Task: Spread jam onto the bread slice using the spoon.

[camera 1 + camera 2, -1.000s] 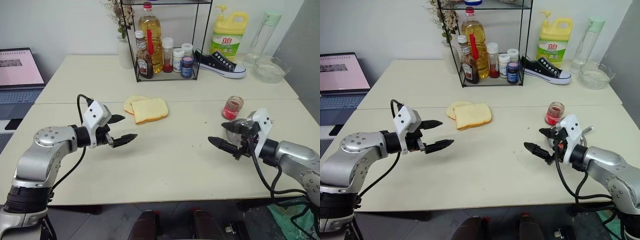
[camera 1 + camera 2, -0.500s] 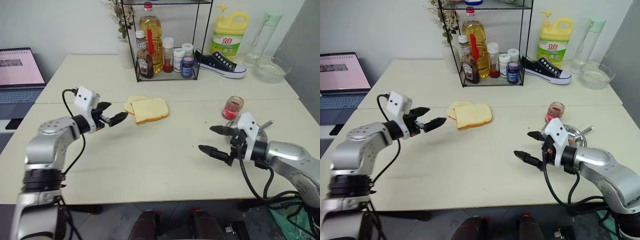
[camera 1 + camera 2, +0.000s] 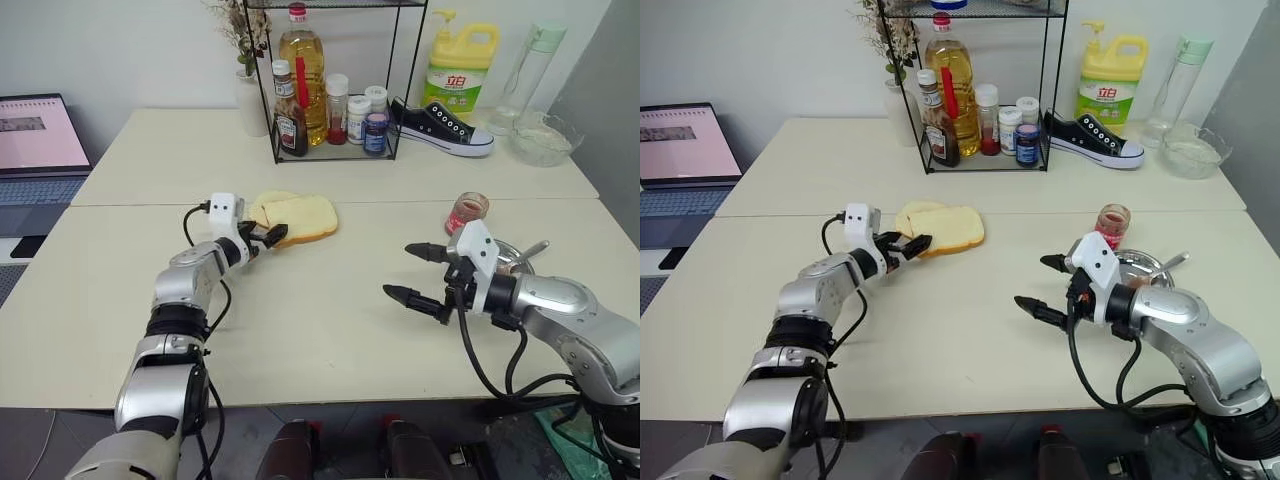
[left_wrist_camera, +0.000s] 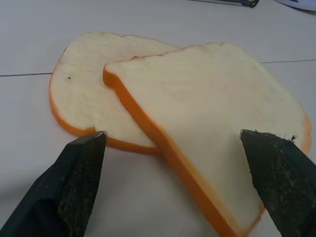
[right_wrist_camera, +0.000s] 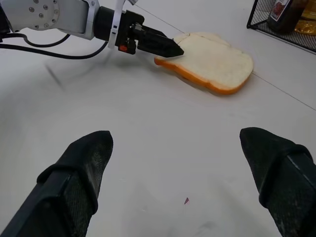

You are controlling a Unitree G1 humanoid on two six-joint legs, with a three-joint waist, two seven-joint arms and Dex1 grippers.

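Left hand (image 3: 266, 237) is low over the surface (image 3: 320, 330), black fingers (image 4: 79, 182) spread wide, nothing between them. It points at the near edge of the bread slice (image 3: 300, 217), one fingertip already over its near left corner. In the left wrist view the slice lies between and just beyond the two fingers, so the spread looks set to take the slice by its edge or pin it down for spreading; that is a judgement.

The bread slice lies overlapping a second slice (image 3: 264, 205), which pokes out behind it on the robot's left. The raised edge that results gives the hand something to get under.

Right hand (image 3: 416, 271) hovers above the surface on the right, fingers also wide apart and empty, pointing toward the middle. Just behind it sits a round steel dish (image 3: 522, 262) with the spoon (image 3: 531, 250) resting on it, handle sticking out past the rim. A small jar (image 3: 466, 212) with jam (image 3: 464, 220) inside stands next to the dish, farther back. Spoon and jam are both untouched, near the right hand and well apart from the bread slice.
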